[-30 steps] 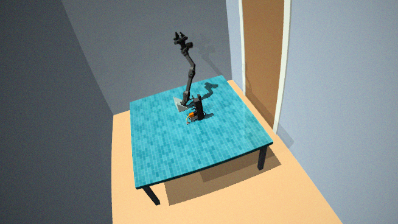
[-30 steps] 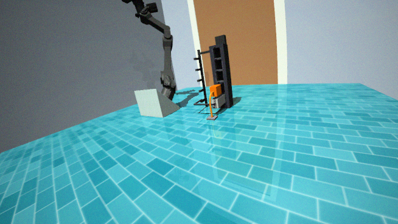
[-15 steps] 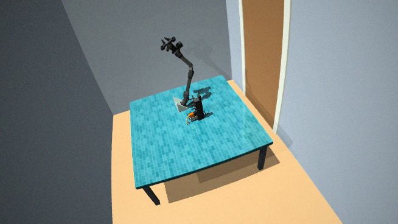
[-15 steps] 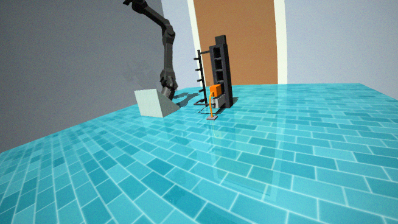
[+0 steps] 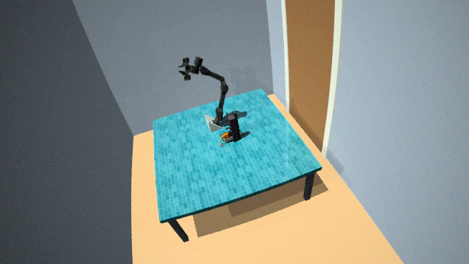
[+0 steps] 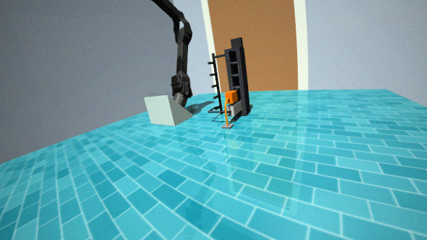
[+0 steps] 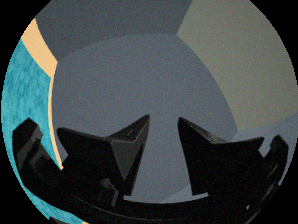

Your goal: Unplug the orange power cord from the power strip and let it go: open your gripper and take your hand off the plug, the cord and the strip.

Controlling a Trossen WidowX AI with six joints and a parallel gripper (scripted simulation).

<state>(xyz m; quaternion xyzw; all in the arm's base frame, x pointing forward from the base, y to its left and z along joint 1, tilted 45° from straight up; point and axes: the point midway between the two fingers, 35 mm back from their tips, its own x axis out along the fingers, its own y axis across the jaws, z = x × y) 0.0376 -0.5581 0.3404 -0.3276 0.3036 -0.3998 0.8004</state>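
An orange plug sits low against the front of an upright dark tower with square recesses, which looks like the power strip. Whether its prongs are fully in cannot be seen. The orange cord runs from the plug down to a small grey pad on the table. My gripper is partly open and empty, high above the table and far up and left of the plug in the top view. It is out of frame in the exterior view.
A pale wedge-shaped block stands by the arm's base, left of the tower. A thin black rail with pegs stands just left of the tower. A light grey block sits under the plug. The table is blue-tiled.
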